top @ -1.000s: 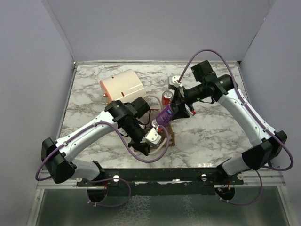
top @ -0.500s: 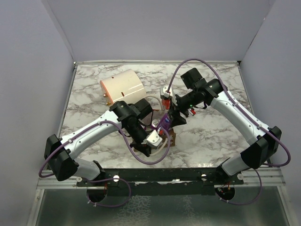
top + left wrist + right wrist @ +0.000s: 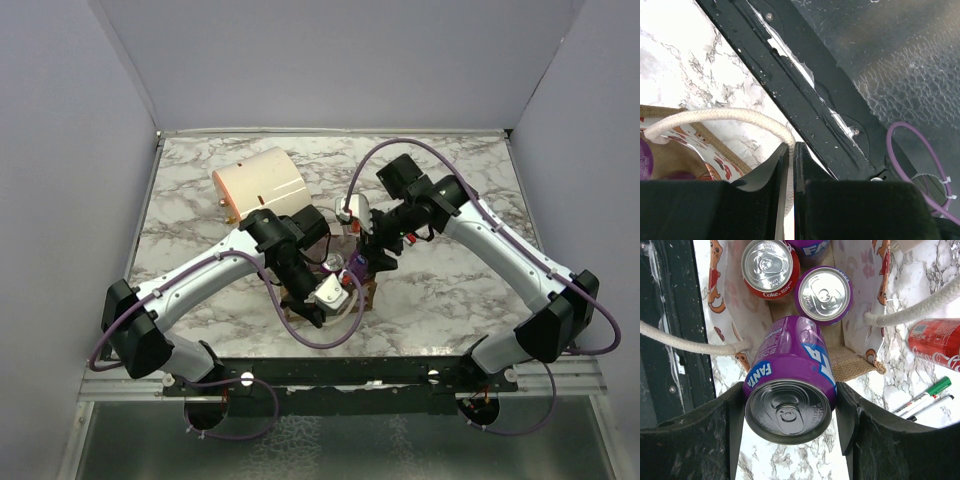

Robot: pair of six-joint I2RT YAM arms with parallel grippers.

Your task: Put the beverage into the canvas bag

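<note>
Since the frame one second back, the right arm has moved lower. The right gripper (image 3: 370,256) now hangs over the canvas bag (image 3: 366,294). The left arm has barely shifted.

Right gripper (image 3: 790,412): fingers spread to can width and clamped on opposite sides of the beverage can (image 3: 790,385), a purple Fanta. Its lid faces the wrist camera and its base points down at the bag mouth. I judge it is above the opening and not yet lowered in.

Left gripper (image 3: 791,150): jaws almost closed, pinching the white rope loop handle (image 3: 715,116). This seems to hold that side of the bag up.

Already upright in the bag: a red Coke can (image 3: 770,264) and a second purple can (image 3: 824,292), touching. Part of a third shows at the frame edge. Bare burlap floor remains on the side nearest the held can.

Outside the bag: another Coke can (image 3: 935,342) lies on the marble table (image 3: 450,290), with markers (image 3: 925,396) near it. A cream cylinder (image 3: 262,185) lies far left.

Handling, as a judgement:
- The can is rigid and smooth-walled, so likely slippery. Full or empty cannot be told.
- A mid-body side grip, as now, suits it. Too much squeeze risks a dent.
- The bag is soft and its walls flop, so the mouth needs holding open.
</note>
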